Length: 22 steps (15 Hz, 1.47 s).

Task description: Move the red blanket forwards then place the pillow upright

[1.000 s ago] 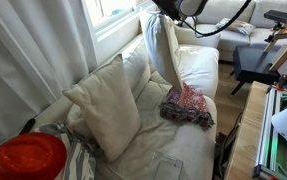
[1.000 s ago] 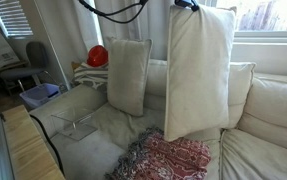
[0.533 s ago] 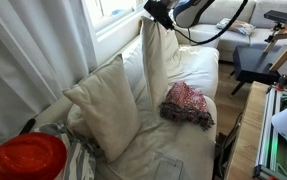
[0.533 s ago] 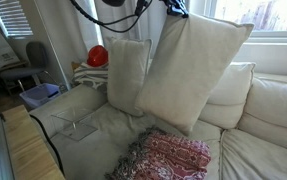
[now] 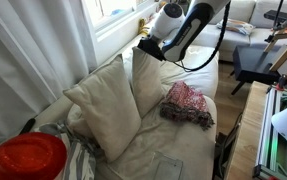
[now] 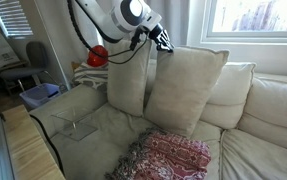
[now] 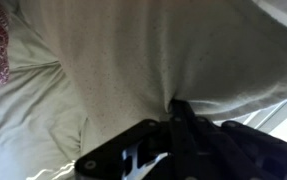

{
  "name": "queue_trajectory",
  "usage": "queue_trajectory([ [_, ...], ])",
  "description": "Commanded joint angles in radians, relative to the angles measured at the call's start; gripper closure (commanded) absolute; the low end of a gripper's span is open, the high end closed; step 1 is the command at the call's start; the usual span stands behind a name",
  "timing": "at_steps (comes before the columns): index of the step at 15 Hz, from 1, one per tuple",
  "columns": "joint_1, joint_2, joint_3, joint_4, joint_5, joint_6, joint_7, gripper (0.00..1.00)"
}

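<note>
- The blanket (image 5: 188,103) lies on the seat front, well below the jaws; that part looks done.
- The pillow (image 6: 183,90) stands nearly upright against the sofa (image 6: 273,110) back, hanging just under the gripper (image 6: 166,42), whose jaws appear clamped on its top corner.
- Left to do, I judge: release and back away.
- The wrist view shows fabric puckered at the jaws; only the exterior views show it leaning beside a second pillow (image 6: 128,75).

White arm (image 6: 123,15) w/ rounded joints, black cables (image 6: 83,35) & black fingers (image 6: 164,41)
</note>
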Motion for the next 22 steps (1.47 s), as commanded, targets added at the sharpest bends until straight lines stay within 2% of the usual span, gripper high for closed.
queue_trajectory([
  [1,-0.121,0.030,0.152,0.094,0.086,0.051,-0.202,0.99],
  [6,-0.238,0.037,0.314,0.191,0.181,0.056,-0.435,0.99],
  [7,-0.250,0.038,0.318,0.202,0.112,0.020,-0.359,0.72],
  [8,-0.251,0.045,0.315,0.211,0.127,0.018,-0.365,0.71],
  [12,-0.261,0.022,0.309,0.202,0.139,-0.021,-0.358,0.42],
  [13,-0.293,0.002,0.344,0.189,0.130,-0.030,-0.365,0.36],
  [14,-0.327,-0.015,0.399,0.179,0.210,-0.043,-0.461,0.27],
  [15,-0.325,-0.023,0.384,0.164,0.137,-0.052,-0.391,0.20],
  [16,-0.348,-0.038,0.424,0.155,0.219,-0.074,-0.486,0.13],
  [17,-0.329,-0.045,0.385,0.138,0.153,-0.071,-0.419,0.05],
  [18,-0.328,-0.073,0.384,0.105,0.149,-0.075,-0.442,0.01],
  [21,-0.288,-0.144,0.318,0.009,0.112,-0.050,-0.496,0.00],
  [22,-0.298,-0.179,0.323,-0.026,0.097,-0.053,-0.527,0.00],
])
